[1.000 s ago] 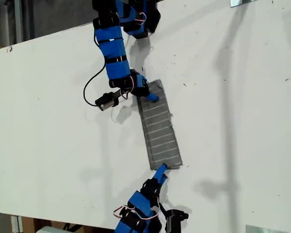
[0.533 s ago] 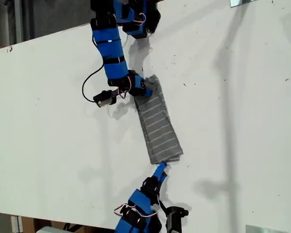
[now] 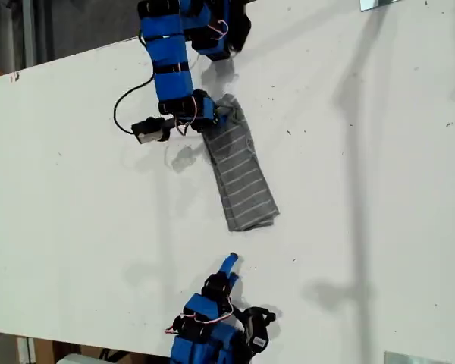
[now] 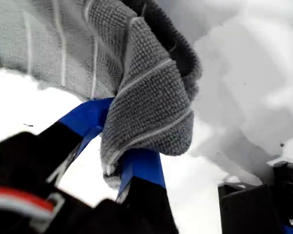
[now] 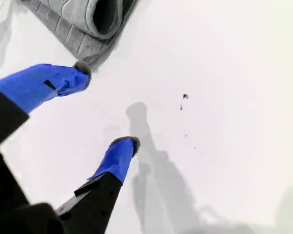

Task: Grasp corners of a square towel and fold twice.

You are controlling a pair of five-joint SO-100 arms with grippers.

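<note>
One table [image 3: 379, 189] is bearing one towel [image 3: 239, 171], folded into a long strip whose long axis is running from the first gripper [image 3: 216, 117] toward the second gripper [image 3: 229, 262]. The first gripper is clenching a bunched end of the towel [image 4: 146, 97]; the second gripper [image 5: 105, 109] is hanging released, jaws apart, just short of the other end.
</note>
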